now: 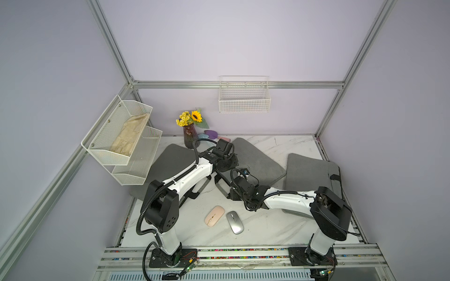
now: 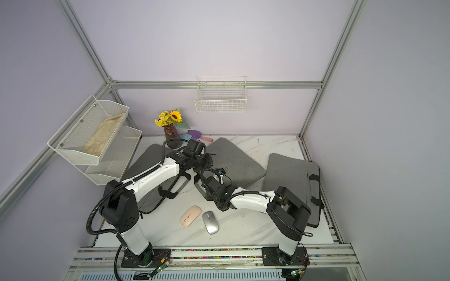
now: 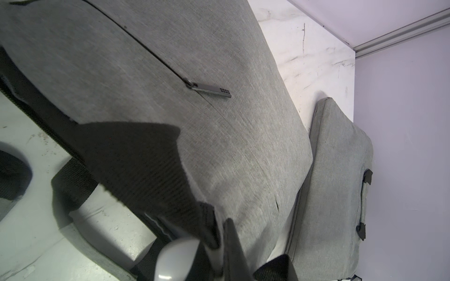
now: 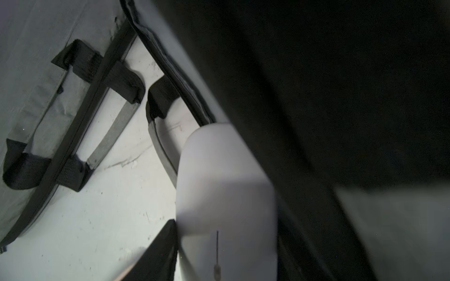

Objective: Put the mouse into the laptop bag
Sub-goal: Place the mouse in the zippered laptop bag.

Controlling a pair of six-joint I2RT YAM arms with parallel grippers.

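In the right wrist view my right gripper (image 4: 226,233) is shut on a white mouse (image 4: 224,185), whose nose sits at the dark mouth of the middle grey laptop bag (image 1: 258,158). One black finger (image 4: 160,253) presses the mouse's side. My left gripper (image 3: 220,243) is shut on the bag's upper edge and holds it lifted, so the black lining (image 3: 136,158) shows. The white mouse (image 3: 175,258) peeks in beside it. In both top views the left gripper (image 1: 226,165) and the right gripper (image 1: 232,194) meet at this bag's near corner.
A pink mouse (image 1: 214,216) and a silver mouse (image 1: 235,222) lie on the marble table (image 1: 267,228) near the front. Two more grey bags lie at the left (image 1: 170,160) and right (image 1: 309,172). A flower vase (image 1: 190,136) stands at the back.
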